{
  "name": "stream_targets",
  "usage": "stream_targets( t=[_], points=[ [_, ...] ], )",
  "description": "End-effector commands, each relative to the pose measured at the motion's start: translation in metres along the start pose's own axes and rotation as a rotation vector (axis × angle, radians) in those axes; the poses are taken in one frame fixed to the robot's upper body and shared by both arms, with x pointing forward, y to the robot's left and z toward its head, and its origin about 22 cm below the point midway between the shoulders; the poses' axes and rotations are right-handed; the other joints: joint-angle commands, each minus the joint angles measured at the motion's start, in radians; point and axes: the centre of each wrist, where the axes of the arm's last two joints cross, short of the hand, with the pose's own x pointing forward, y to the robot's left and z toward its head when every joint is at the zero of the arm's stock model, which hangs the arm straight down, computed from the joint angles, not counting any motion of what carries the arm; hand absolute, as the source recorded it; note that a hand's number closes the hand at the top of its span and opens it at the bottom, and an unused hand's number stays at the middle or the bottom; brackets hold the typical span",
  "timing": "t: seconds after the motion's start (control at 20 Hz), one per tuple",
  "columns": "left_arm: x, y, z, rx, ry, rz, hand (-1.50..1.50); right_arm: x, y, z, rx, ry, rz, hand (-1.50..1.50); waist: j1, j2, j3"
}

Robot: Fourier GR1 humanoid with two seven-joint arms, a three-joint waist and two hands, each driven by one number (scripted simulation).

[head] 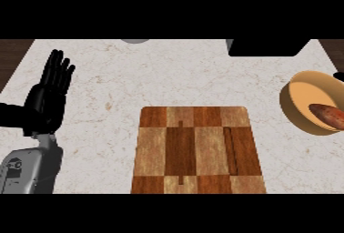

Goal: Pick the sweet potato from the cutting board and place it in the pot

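A pale, marbled tabletop (107,68) spreads out below me. A black block (269,48) sits at its far right edge and a grey round thing (136,40) is cut off at the far edge.

The cutting board (194,150), a checker of dark and light wood, lies near me in the middle with nothing on it. The sweet potato (327,114) is not there. It lies inside the pot (301,93), a tan round vessel at the right edge of the view, and rests against the pot's right inner side. It is the only thing I can see in the pot, part of which runs out of view.

My left robot hand (48,91) stands at the left, well apart from the board, resting open with its fingers straight and pointing far, holding nothing. Of my right robot hand only a small black bit shows, at the right edge just above the pot.

I judge the sweet potato to be stiff, fairly heavy for its size, and not fragile. Its skin is dry enough to hold, but the tapered ends would slip, so the thick middle, taken across its width, is the place to grip. With it in the pot, I take the placing as done.
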Motion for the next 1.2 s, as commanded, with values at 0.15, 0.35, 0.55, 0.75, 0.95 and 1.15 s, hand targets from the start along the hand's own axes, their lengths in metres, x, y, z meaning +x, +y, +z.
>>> stream_targets(
  t=[0.15,0.35,0.55,0.75,0.95,1.15],
  points=[
    [-0.006,-0.009,0.008,0.012,0.007,-0.010,0.00,-0.023,-0.039,-0.001,-0.147,0.010,-0.191,-1.50,0.001,0.001,0.000],
    [0.000,0.003,0.010,0.007,0.011,-0.007,0.00,-0.045,-0.098,0.012,-0.191,-0.019,-0.218,-1.50,-0.008,-0.002,0.000],
    [-0.007,0.001,0.006,0.009,0.005,0.012,0.00,-0.079,-0.116,0.024,-0.208,-0.037,-0.265,-1.50,-0.005,0.000,0.000],
    [-0.010,-0.005,0.003,0.010,-0.005,-0.004,0.00,-0.090,-0.172,0.021,-0.242,-0.041,-0.266,-1.50,-0.008,0.000,0.000],
    [-0.003,-0.002,0.006,0.002,0.019,0.010,0.00,-0.112,-0.192,0.025,-0.244,-0.009,-0.280,-1.50,-0.002,0.001,0.000],
    [0.000,0.000,0.005,-0.006,0.012,0.022,0.00,-0.150,-0.212,0.035,-0.269,-0.008,-0.265,-1.50,-0.001,0.002,0.001]
  ],
)
